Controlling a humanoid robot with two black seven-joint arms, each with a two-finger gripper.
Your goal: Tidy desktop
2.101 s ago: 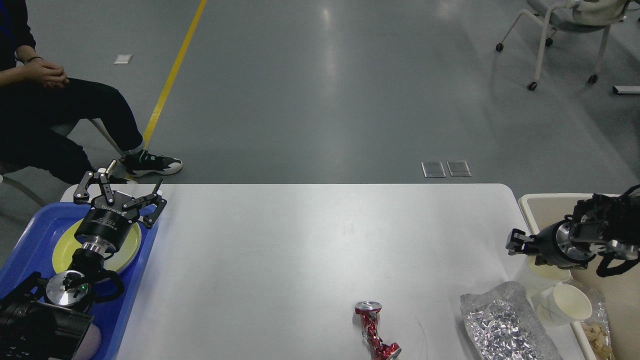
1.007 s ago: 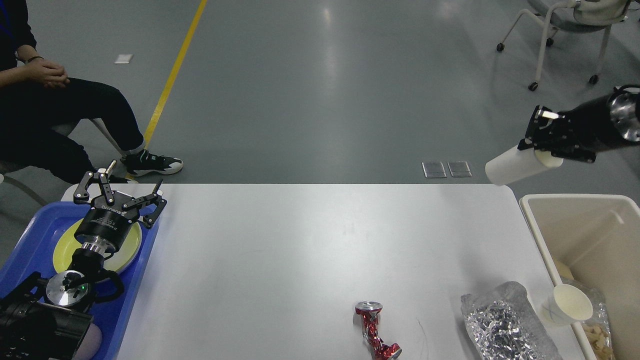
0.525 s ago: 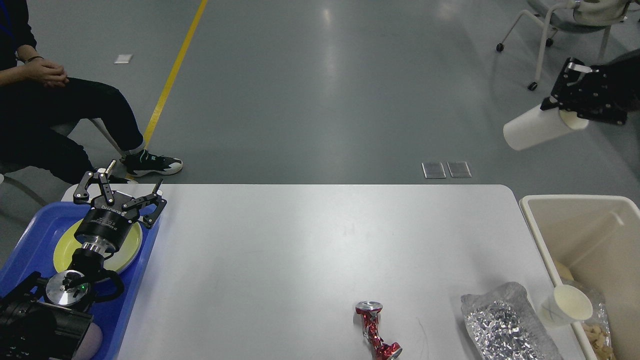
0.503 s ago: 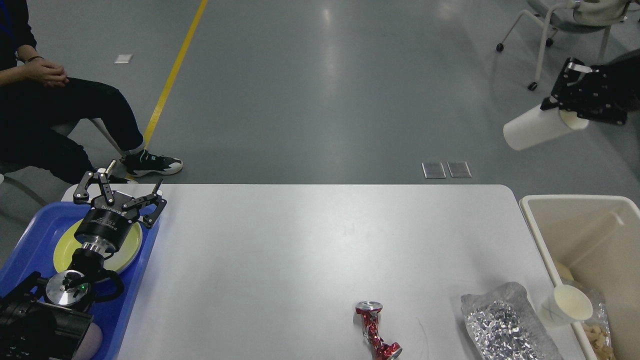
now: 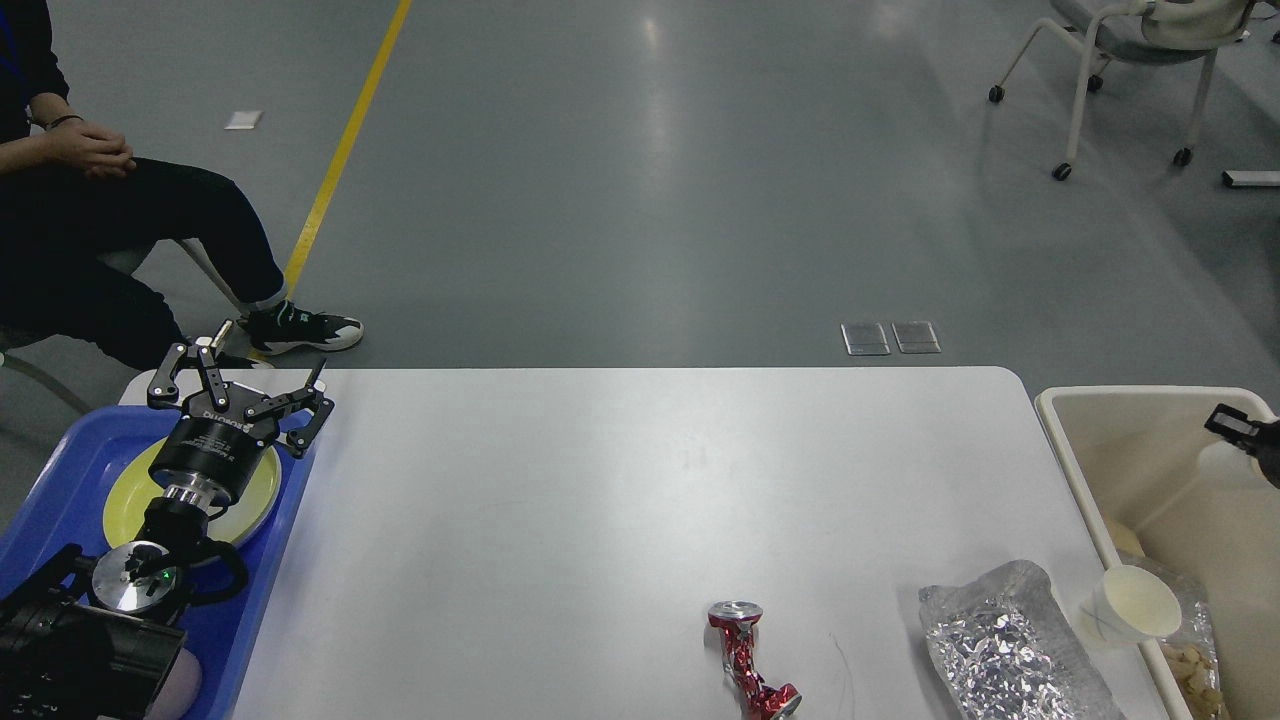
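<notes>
The white desktop point(image 5: 600, 500) carries a crushed red can point(image 5: 745, 660) at the front middle and a crumpled silver foil bag point(image 5: 1000, 650) at the front right. A white paper cup point(image 5: 1135, 605) lies on its side at the beige bin's rim. My left gripper point(image 5: 240, 378) is open and empty, hovering over a yellow plate point(image 5: 262, 490) in the blue tray point(image 5: 60, 470). Only a dark tip of my right gripper point(image 5: 1240, 430) shows at the right edge, over the beige bin point(image 5: 1062, 425). Its fingers cannot be told apart, and a white cup shows just under them.
The bin holds some scraps at its front end point(image 5: 1190, 665). A person point(image 5: 90, 220) sits beyond the table's far left corner. A wheeled chair point(image 5: 1130, 60) stands far back right. A pale round object point(image 5: 180, 685) lies at the tray's front.
My right arm, which held a white cup high over the floor, has swung down over the bin and mostly out of view; the cup still shows just under the gripper. The left arm has not moved.
</notes>
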